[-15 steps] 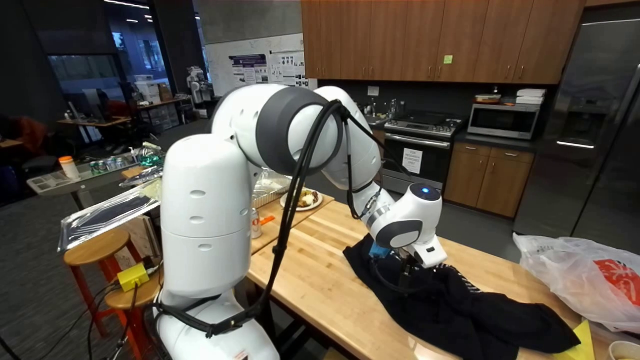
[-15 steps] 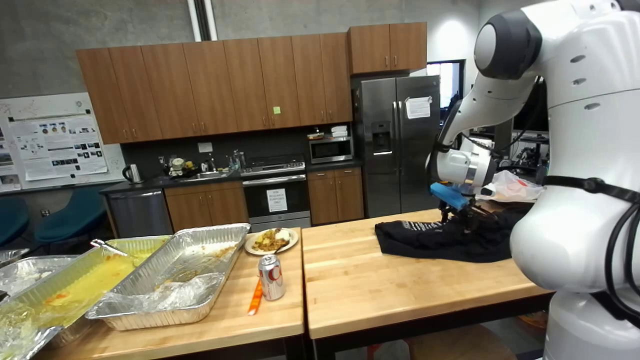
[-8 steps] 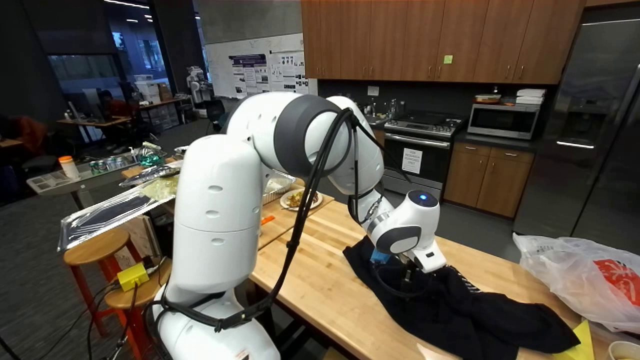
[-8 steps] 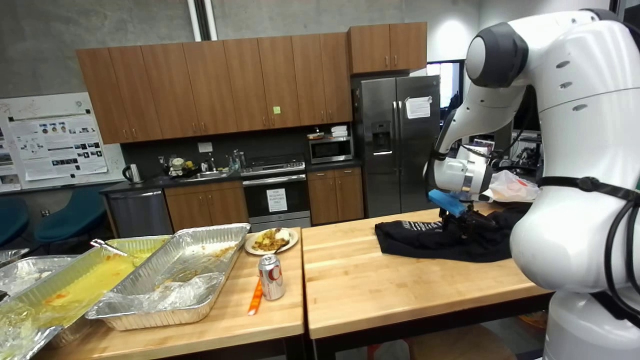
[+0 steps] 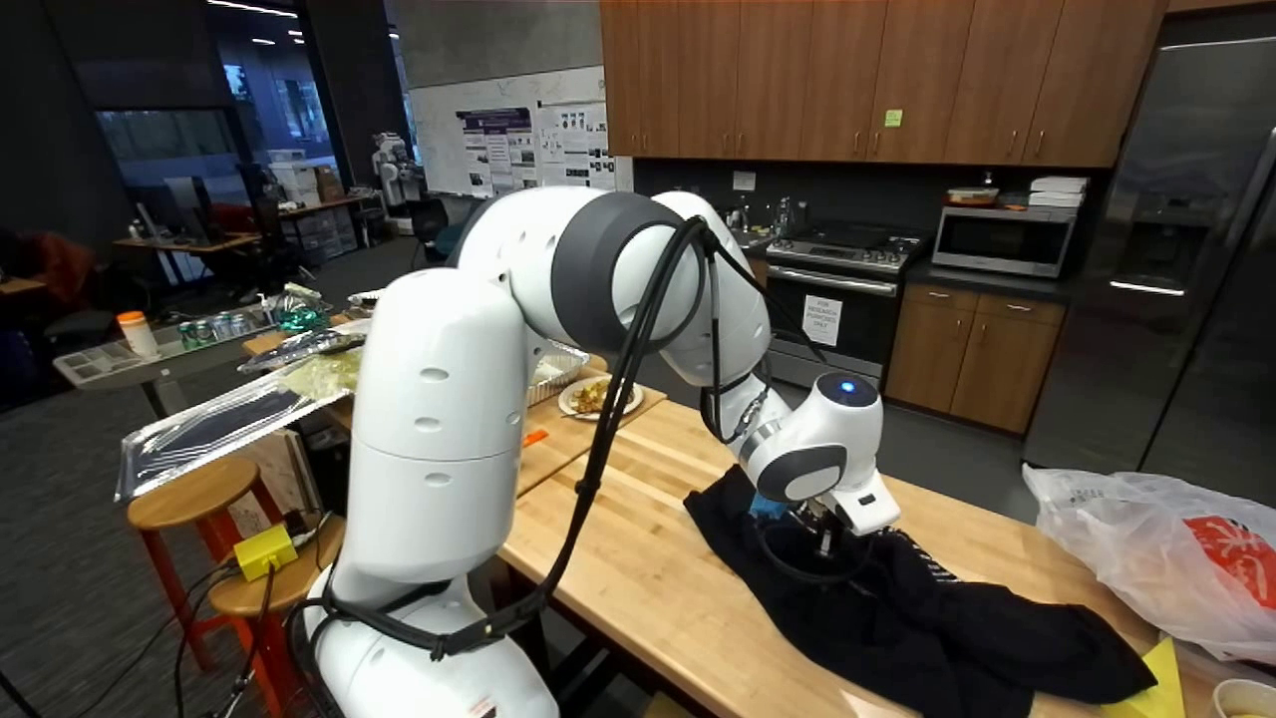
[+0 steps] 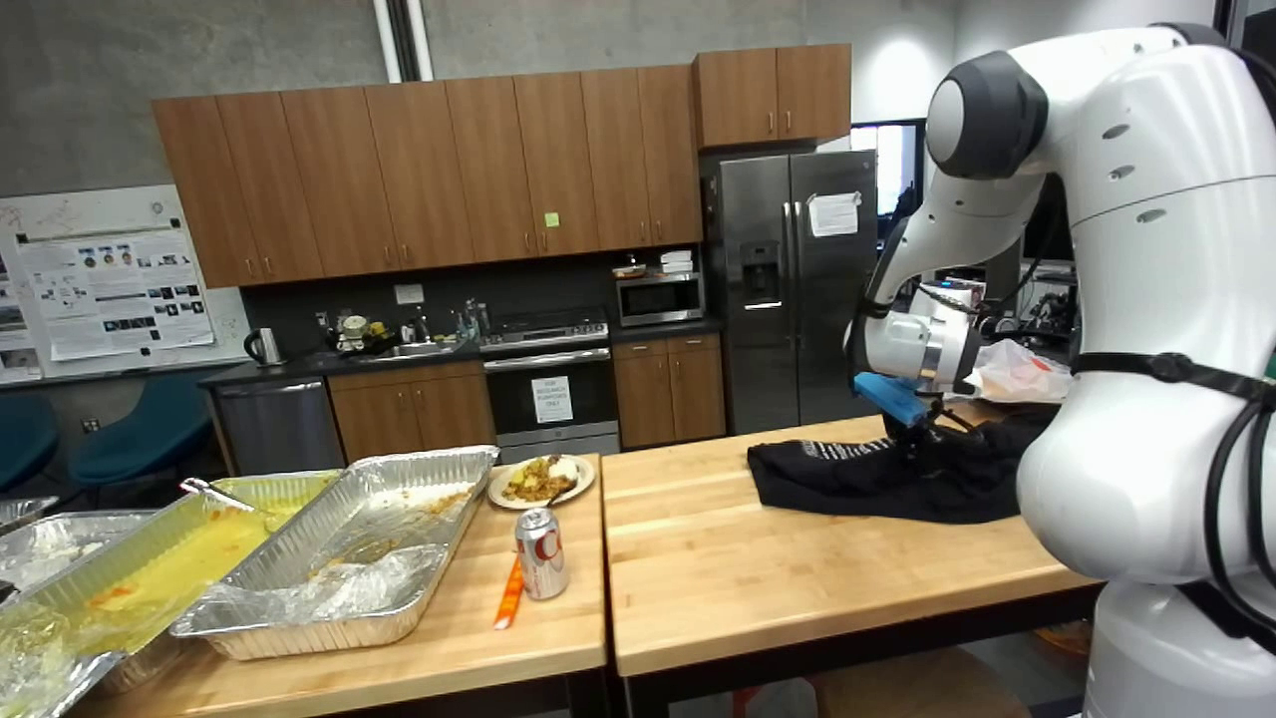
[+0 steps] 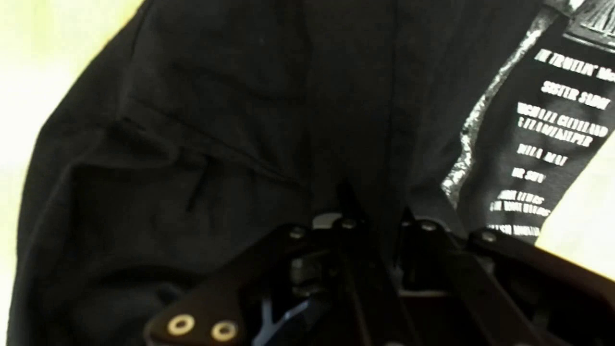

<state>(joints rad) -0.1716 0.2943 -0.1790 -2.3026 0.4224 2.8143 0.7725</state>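
A black garment [image 5: 897, 638] with white lettering lies crumpled on the wooden table, also visible as a black garment [image 6: 827, 484] from the other side. My gripper [image 5: 825, 543] points down into its upper part, with a blue block [image 6: 890, 397] attached beside the hand. Looking from the wrist, the gripper [image 7: 377, 202] has its fingers close together, and a strip of dark cloth lies in the narrow gap between them. Black on black hides whether the pads pinch that cloth. The garment's printed strip [image 7: 552, 120] is right of the fingertips.
A white plastic bag [image 5: 1146, 558], yellow paper [image 5: 1156, 688] and a cup [image 5: 1244, 700] stand beyond the garment's far end. On the adjoining table are foil trays [image 6: 399, 628], a can [image 6: 541, 553], an orange strip [image 6: 509, 595] and a plate [image 6: 498, 491] of food.
The fingers have drawn much closer together over the cloth. My hand dipped slightly, then rose a little, while the upper arm shifted rightward in an exterior view. The garment lies nearly the same.
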